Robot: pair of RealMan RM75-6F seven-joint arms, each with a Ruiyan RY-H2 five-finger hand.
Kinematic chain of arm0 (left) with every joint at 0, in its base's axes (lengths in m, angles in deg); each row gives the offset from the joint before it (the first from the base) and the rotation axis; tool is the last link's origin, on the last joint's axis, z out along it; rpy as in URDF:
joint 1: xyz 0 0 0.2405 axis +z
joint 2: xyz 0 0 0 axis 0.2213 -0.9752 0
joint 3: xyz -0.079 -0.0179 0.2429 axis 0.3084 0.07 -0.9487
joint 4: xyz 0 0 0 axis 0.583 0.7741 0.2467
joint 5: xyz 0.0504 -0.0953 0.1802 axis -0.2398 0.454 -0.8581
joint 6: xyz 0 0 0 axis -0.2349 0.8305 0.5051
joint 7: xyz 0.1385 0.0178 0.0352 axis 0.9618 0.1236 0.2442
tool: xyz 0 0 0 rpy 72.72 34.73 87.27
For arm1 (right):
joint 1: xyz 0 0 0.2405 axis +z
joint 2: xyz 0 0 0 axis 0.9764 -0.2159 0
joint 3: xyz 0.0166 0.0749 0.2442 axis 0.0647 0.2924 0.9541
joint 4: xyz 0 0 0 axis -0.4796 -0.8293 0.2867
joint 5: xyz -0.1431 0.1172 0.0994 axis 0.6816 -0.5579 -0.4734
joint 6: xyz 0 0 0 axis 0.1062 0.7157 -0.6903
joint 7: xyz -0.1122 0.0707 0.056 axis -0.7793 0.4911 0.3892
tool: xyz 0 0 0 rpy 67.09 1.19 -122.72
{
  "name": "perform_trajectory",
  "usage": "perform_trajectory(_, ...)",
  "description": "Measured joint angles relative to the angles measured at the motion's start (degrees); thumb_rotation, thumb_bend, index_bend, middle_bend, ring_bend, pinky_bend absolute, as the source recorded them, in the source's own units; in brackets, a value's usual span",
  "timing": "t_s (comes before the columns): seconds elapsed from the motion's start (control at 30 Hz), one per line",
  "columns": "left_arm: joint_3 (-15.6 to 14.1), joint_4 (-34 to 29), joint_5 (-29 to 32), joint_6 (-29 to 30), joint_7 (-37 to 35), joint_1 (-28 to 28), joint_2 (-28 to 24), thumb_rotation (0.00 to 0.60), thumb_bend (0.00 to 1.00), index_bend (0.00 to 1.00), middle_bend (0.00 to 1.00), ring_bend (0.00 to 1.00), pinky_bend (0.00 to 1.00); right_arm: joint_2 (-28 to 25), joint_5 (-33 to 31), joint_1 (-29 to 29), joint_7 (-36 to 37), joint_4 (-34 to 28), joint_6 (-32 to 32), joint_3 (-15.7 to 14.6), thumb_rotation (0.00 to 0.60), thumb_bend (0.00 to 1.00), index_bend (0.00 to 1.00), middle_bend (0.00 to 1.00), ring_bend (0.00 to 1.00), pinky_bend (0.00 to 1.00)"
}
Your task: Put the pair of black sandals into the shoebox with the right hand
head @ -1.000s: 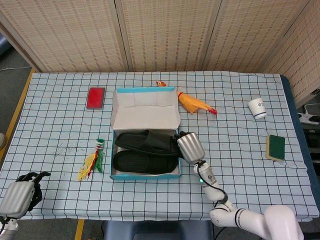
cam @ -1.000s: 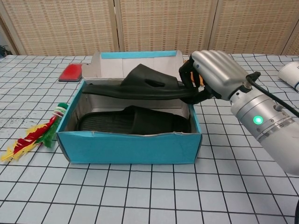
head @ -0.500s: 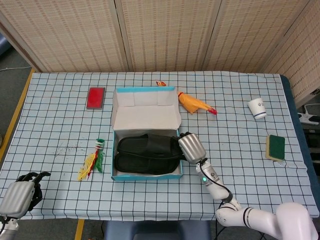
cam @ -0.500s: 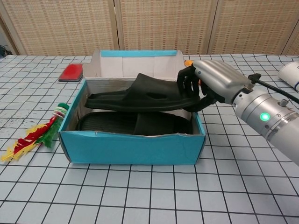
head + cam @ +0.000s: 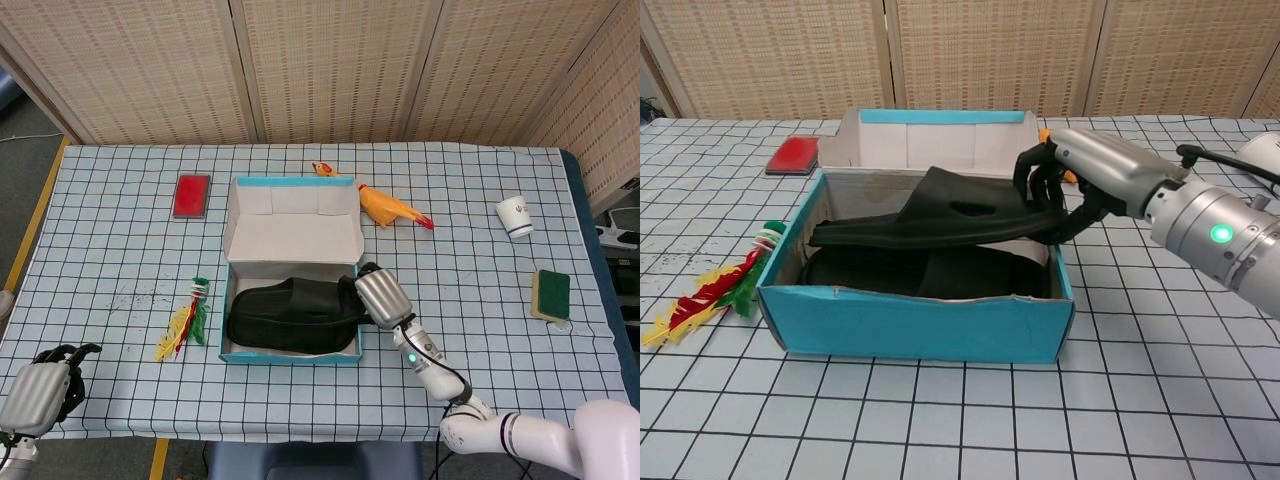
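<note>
Shoebox [image 5: 292, 300] as landmark, head view first: blue-walled box with its open lid raised behind it, on the checked tablecloth [image 5: 480, 180]. Right hand [image 5: 372, 296] sits at the box's right wall, fingers clamped on the toe end of the upper black sandal [image 5: 290, 303], which lies over the box interior and largely hides the second one. Left hand [image 5: 38, 388] rests well away from the box at the near left table corner, fingers curled in, nothing in them. Left of the box: red pad [image 5: 191, 195] toward the far side, feather toy [image 5: 186, 318] just beside the near left wall. Right of the box: rubber chicken [image 5: 390, 208] near the lid, cup [image 5: 515, 216] and sponge [image 5: 550, 293] well apart. Chest view: right hand [image 5: 1085, 180] grips the upper black sandal [image 5: 940, 215] at its right end; the sandal is tilted, left tip down at rim level inside the shoebox [image 5: 910, 325]. Lower black sandal [image 5: 930, 272] lies flat on the box floor beneath it. Feather toy [image 5: 715, 290] left of the box; red pad [image 5: 792, 155] behind its left corner.
</note>
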Motion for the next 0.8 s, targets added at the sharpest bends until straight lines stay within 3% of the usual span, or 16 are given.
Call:
perform_trajectory(0.2, 0.06, 0.05, 0.05, 0.11, -0.34, 0.03, -0.07, 0.6, 0.43, 0.29, 0.23, 0.25, 0.32, -0.19, -3.89, 0.65, -6.08, -0.35, 3.27, 0.05, 0.6, 0.19, 0.11, 0.16, 0.0, 0.13)
perform_trajectory(0.37, 0.12, 0.09, 0.15, 0.02, -0.49, -0.02, -0.13, 0.6, 0.43, 0.29, 0.23, 0.25, 0.32, -0.52, -7.05, 1.31, -8.79, -1.79, 5.04, 0.86, 0.6, 0.19, 0.1, 0.12, 0.0, 0.11)
perform_trajectory(0.8, 0.05, -0.02, 0.23, -0.15, -0.21, -0.07, -0.07, 0.6, 0.43, 0.28, 0.23, 0.25, 0.32, -3.42, -7.8, 2.26, -13.39, -9.38, 3.29, 2.79, 0.6, 0.19, 0.06, 0.1, 0.0, 0.1)
